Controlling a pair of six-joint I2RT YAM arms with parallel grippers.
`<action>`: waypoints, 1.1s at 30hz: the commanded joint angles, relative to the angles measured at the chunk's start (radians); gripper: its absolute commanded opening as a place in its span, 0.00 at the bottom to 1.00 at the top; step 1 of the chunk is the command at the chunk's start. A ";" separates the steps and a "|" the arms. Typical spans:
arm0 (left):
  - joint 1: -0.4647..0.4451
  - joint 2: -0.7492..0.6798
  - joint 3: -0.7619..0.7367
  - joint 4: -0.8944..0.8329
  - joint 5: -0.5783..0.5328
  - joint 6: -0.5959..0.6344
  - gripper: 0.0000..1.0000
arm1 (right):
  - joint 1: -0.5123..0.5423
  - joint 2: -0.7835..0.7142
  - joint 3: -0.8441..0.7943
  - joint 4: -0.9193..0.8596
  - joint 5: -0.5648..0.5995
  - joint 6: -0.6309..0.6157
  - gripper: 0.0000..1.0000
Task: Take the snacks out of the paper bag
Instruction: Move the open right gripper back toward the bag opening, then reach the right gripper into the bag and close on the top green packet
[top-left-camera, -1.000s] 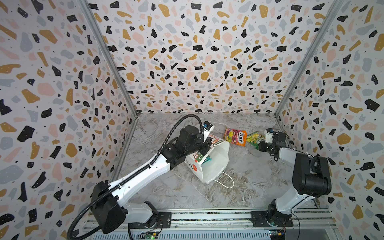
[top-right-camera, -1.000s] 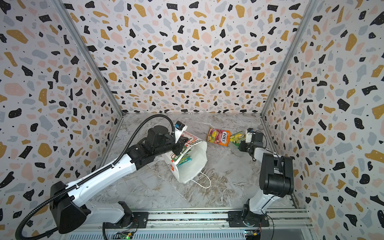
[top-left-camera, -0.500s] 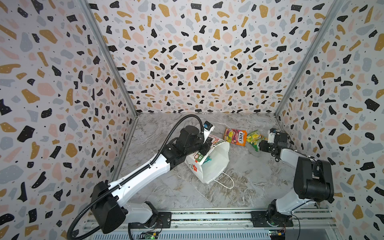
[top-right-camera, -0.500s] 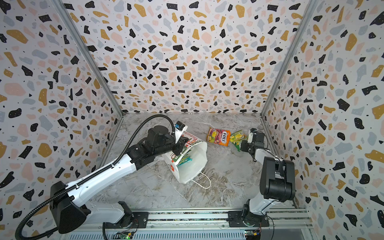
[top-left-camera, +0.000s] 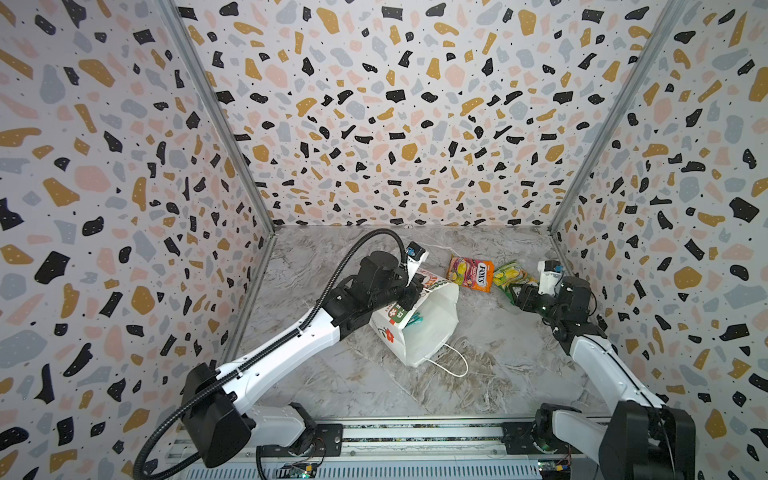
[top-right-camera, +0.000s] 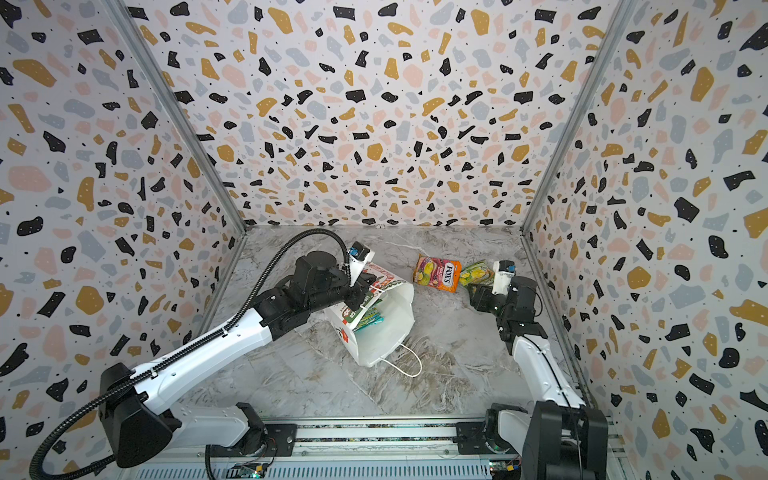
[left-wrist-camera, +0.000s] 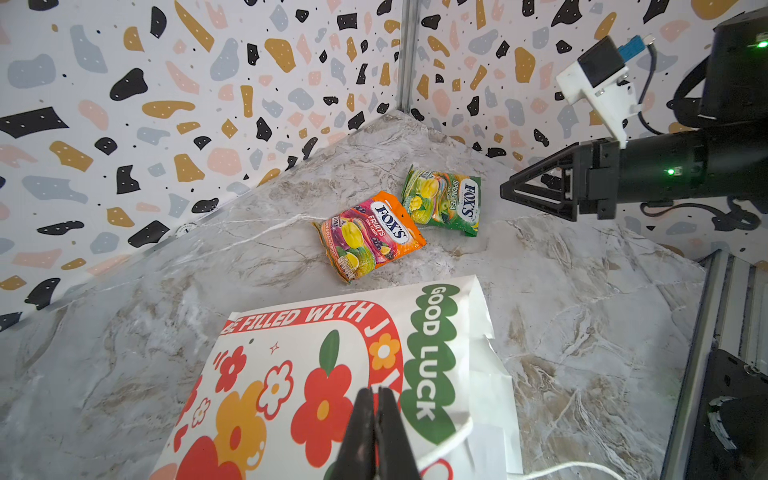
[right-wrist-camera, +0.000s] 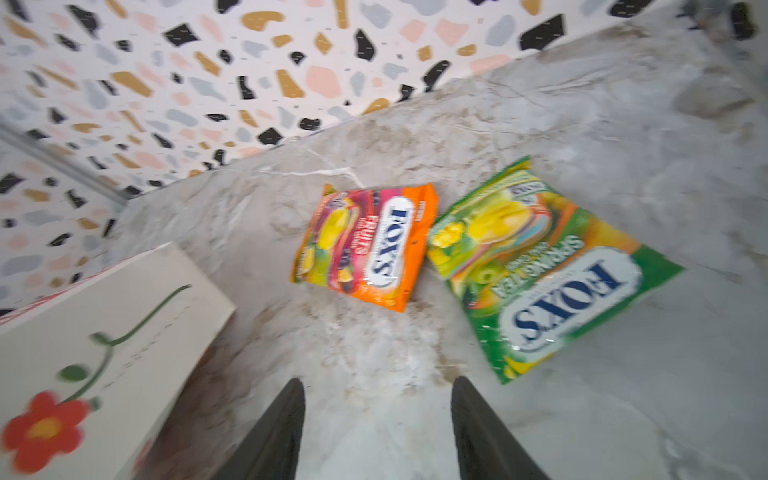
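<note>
The white paper bag (top-left-camera: 428, 332) (top-right-camera: 386, 336) lies tilted mid-table, its mouth facing the front right. My left gripper (top-left-camera: 412, 296) (top-right-camera: 360, 297) (left-wrist-camera: 376, 397) is shut on its printed upper wall (left-wrist-camera: 316, 374) near the rim. Teal snacks (top-left-camera: 415, 321) (top-right-camera: 370, 319) show inside the mouth. An orange-pink packet (top-left-camera: 470, 274) (top-right-camera: 438, 272) (left-wrist-camera: 370, 235) (right-wrist-camera: 370, 245) and a green-yellow one (top-left-camera: 512, 275) (top-right-camera: 476, 274) (left-wrist-camera: 444, 199) (right-wrist-camera: 540, 270) lie flat on the marble behind the bag. My right gripper (top-left-camera: 515, 293) (top-right-camera: 473, 291) (left-wrist-camera: 505, 193) (right-wrist-camera: 378, 390) hangs open and empty just short of the green packet.
A white cord handle (top-left-camera: 451, 363) (top-right-camera: 405, 365) trails from the bag toward the front. Patterned walls close in the left, back and right sides; the right wall (top-left-camera: 623, 257) is close behind my right arm. A metal rail (top-left-camera: 415, 434) runs along the front.
My right gripper has opened and let go of the green-yellow packet, which now lies beside the orange-pink one. The left gripper and the bag have not moved.
</note>
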 joint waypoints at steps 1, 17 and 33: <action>-0.004 -0.022 0.033 0.020 -0.017 0.016 0.00 | 0.090 -0.085 0.001 0.013 -0.102 0.026 0.58; -0.005 -0.028 0.028 0.027 -0.030 0.014 0.00 | 0.664 -0.086 0.025 -0.035 0.011 -0.063 0.55; -0.004 -0.031 0.027 0.030 -0.035 0.012 0.00 | 0.865 0.245 0.127 0.074 0.184 0.137 0.47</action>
